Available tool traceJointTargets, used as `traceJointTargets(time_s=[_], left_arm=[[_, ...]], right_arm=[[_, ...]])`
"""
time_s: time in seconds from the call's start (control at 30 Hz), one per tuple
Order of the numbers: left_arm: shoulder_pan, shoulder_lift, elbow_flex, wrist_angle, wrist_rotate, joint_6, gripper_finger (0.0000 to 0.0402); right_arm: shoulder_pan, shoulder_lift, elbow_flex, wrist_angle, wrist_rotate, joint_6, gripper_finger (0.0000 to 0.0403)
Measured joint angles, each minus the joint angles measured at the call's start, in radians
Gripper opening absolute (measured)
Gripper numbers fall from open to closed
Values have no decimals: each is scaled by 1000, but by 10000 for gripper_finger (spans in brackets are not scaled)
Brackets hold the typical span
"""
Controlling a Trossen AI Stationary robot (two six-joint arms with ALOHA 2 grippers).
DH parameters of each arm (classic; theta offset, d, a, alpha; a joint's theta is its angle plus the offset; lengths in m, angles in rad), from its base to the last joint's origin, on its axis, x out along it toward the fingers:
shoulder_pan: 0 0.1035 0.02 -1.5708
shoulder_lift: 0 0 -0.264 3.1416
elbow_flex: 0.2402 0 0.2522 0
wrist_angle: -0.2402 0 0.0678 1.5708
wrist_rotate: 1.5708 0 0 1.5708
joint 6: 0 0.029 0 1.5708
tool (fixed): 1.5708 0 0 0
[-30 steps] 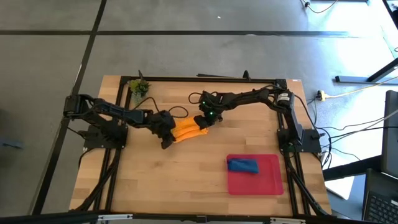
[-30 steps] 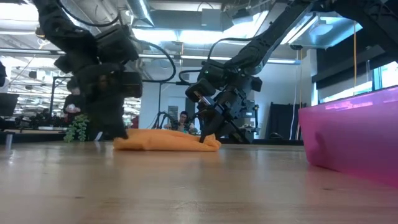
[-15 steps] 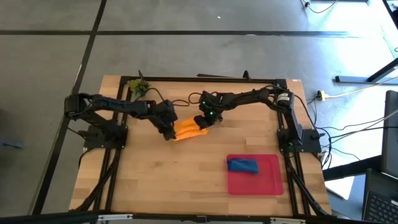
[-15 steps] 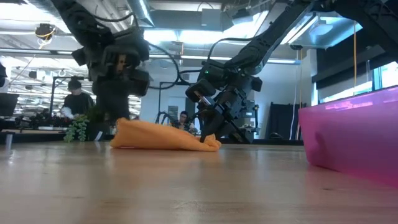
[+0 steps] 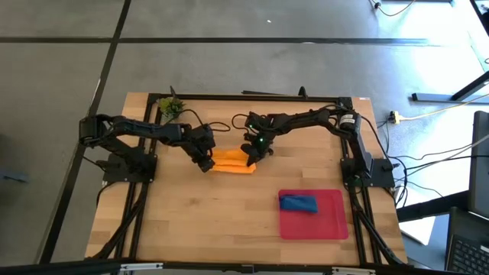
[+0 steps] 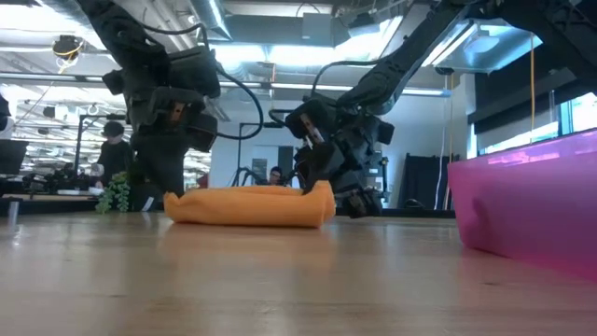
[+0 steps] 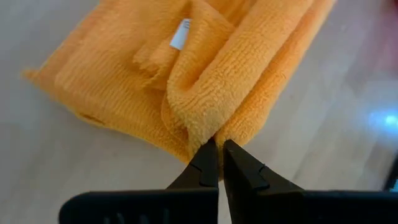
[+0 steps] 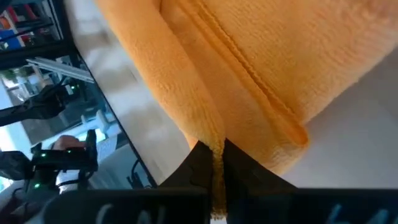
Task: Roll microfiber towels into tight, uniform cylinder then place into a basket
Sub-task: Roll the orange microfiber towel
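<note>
The orange towel (image 5: pixel 233 163) lies near the table's middle as a long, low bundle of folded layers; it also shows in the low view (image 6: pixel 250 206). My left gripper (image 5: pixel 206 163) is shut on its left end and my right gripper (image 5: pixel 251 155) is shut on its right end. The blue towel (image 5: pixel 298 202) lies rolled up in the red tray (image 5: pixel 330 221) at the near right. My left gripper pinches a thick fold at the orange towel's left end (image 7: pixel 208 127) between its two fingertips, several layers together. The fingers slant down from the table's left. The towel lies on the table. My right gripper pinches a hemmed edge at the towel's right end (image 8: pixel 214 134) between its two fingertips. The fingers come slanting down from the far right. That end (image 6: pixel 322 194) stands slightly raised, and the rest of the towel lies on the table.
A small potted plant (image 5: pixel 170 105) stands at the far left corner. The red tray's wall (image 6: pixel 522 201) rises at the right of the low view. Bare wood lies in front of the towel and at the near left. People show in the room behind the table.
My left gripper has lifted the towel's left end, carried it a little toward the far edge, and brought it down again. My right gripper has turned and raised the right end. The towel has gone from a slanted heap to a level, longer bundle.
</note>
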Motion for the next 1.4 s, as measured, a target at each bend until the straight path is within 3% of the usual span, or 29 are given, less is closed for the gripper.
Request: traceJointTargets(time_s=[0.27, 0.87, 1.23, 1.4], left_arm=[[-2, 0, 0, 1, -82, 54, 0], [-36, 0, -1, 0, -163, 78, 0], [-36, 0, -2, -2, -164, 78, 0], [-36, 0, -2, -3, -164, 78, 0]], right_arm=[[1, 0, 0, 5, 106, 11, 17], [2, -2, 1, 17, 122, 21, 45], [4, -2, 2, 22, 203, 81, 139], [-2, -8, 3, 21, 205, 78, 154]])
